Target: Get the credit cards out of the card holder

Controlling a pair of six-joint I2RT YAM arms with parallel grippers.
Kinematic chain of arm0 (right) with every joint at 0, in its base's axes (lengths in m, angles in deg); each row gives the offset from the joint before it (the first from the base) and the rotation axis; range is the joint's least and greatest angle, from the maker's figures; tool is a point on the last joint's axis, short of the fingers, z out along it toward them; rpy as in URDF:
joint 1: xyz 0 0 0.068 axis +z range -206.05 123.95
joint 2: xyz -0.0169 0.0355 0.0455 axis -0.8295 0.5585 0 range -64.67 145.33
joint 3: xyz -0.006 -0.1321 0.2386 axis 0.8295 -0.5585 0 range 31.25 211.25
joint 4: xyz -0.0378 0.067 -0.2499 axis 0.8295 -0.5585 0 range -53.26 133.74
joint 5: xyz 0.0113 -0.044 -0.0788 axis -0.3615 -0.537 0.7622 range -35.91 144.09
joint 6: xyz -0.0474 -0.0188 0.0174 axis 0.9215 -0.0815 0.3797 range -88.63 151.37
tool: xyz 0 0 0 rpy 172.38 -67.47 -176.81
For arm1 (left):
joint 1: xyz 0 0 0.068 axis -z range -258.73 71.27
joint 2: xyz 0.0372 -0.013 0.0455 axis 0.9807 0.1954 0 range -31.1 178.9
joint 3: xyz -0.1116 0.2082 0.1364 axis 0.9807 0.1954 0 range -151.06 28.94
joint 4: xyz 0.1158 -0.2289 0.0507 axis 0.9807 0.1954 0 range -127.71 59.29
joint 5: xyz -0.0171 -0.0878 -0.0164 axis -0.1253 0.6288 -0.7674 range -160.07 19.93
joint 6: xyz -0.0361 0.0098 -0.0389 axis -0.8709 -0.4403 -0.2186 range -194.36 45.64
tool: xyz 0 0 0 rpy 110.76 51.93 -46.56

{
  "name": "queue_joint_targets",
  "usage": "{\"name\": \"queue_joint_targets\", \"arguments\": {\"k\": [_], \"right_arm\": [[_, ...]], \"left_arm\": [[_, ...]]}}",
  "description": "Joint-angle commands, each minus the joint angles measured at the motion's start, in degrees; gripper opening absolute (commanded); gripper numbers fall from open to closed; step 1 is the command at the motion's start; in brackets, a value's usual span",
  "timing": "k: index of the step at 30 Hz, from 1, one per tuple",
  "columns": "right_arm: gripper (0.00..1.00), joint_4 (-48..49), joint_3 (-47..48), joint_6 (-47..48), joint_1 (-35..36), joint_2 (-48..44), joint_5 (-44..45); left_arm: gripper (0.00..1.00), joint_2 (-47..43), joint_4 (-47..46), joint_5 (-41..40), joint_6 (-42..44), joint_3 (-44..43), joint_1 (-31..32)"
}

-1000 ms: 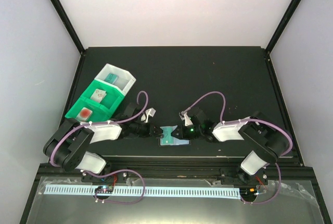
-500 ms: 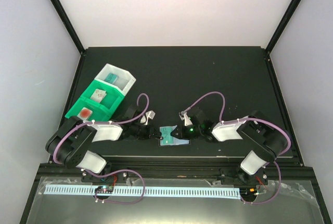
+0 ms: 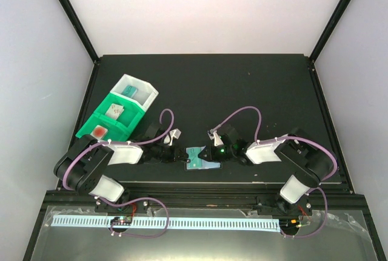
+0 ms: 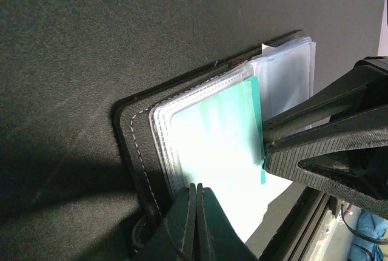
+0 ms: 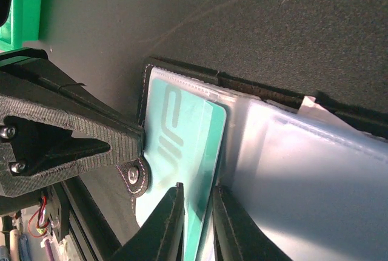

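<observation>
The holder [image 3: 203, 163] lies open on the desk [image 3: 242, 91] between both tools. The left tool [image 3: 180, 153] is clenched, tip on the holder's edge; whether it pinches the cover I cannot tell. The right tool [image 3: 208, 153] appears still slightly open astride the teal card [image 4: 221, 133], whose free edge pokes from its pocket toward that tool, so the pull likely runs back along the right arm.
</observation>
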Motion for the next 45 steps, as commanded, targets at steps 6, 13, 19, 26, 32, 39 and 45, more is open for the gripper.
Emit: {"name": "queue_joint_targets", "arguments": {"k": [6, 13, 19, 26, 32, 39, 45], "right_arm": [[0.04, 0.7, 0.3, 0.1, 0.4, 0.2, 1.6], [0.01, 2.4, -1.5, 0.0, 0.4, -1.8, 2.3], [0.01, 0.6, -2.0, 0.6, 0.2, -3.4, 3.5], [0.01, 0.0, -2.8, 0.6, -0.7, -4.3, 3.6], [0.1, 4.3, -3.6, -1.0, -1.2, -2.6, 1.3], [0.17, 5.8, -3.2, -1.8, -1.3, -0.5, 0.3], [0.16, 4.9, -2.6, -1.4, -1.3, -0.3, 0.8]], "left_arm": [[0.02, 0.8, 0.4, -2.5, 1.1, 1.5, 0.5], [0.02, -0.1, 1.7, -3.4, 1.7, 1.6, 0.5], [0.01, 0.0, 2.3, -4.1, 2.1, 1.3, 0.5], [0.02, 0.3, 2.4, -4.2, 2.2, 1.3, 0.5], [0.02, 0.3, 2.2, -4.2, 2.2, 1.4, 0.5], [0.01, 0.6, 1.6, -4.0, 2.0, 1.7, 0.5], [0.02, 0.5, 1.8, -4.0, 2.0, 1.5, 0.5]]}}
